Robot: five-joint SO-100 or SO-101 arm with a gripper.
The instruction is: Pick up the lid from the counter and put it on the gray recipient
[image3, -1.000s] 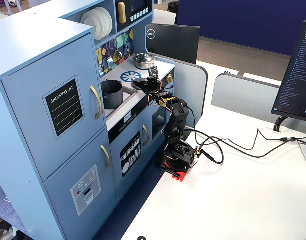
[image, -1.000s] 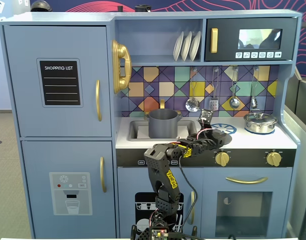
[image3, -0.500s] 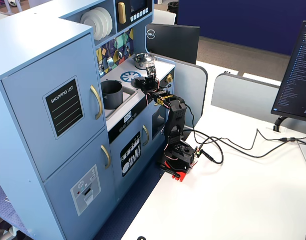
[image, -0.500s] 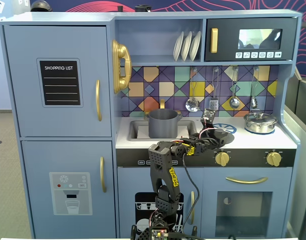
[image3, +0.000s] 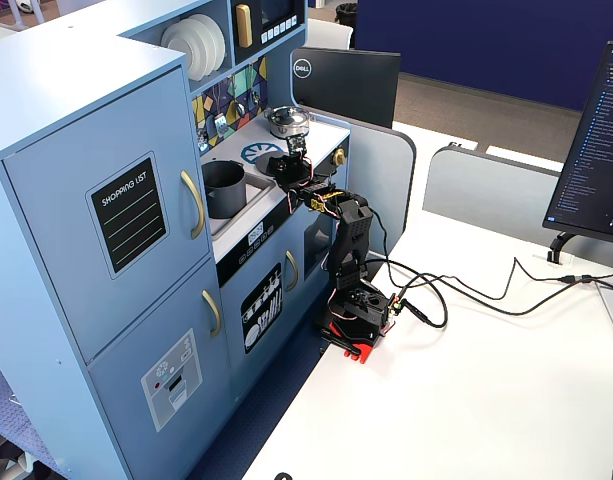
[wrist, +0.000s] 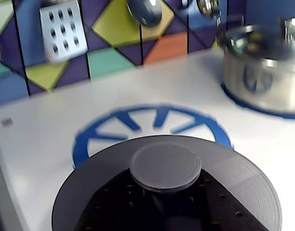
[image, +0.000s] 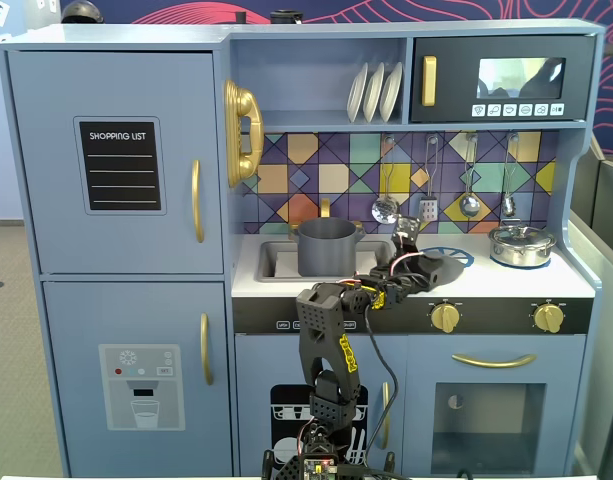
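Lid (wrist: 166, 192): a flat dark-gray disc with a low round knob in the middle. In the wrist view it fills the lower frame, right at my gripper (image: 411, 262), above the blue burner ring (wrist: 152, 130) on the counter (wrist: 46, 139).
Grip: I cannot tell how my jaws stand; the fingers are not clearly shown in any view. The lid sits so close under my wrist camera that I judge I am carrying it, but that is a guess.
Pot (image: 327, 246): the gray one stands in the sink (image: 276, 262), left of my gripper in the front view, open on top, well apart from the lid.
Handling: I judge the lid light, stiff and matte, so not slippery. The knob is the one raised part and the best hold. A tilted lid could catch on the pot rim.
Edges: the shiny silver pot (wrist: 262, 72) stands to the right and far, clear of my path. Hanging utensils (image: 385, 208) dangle along the far wall.
Room: leftward toward the pot the counter looks open. The sink edge and the pot wall mean I must stay high before lowering.
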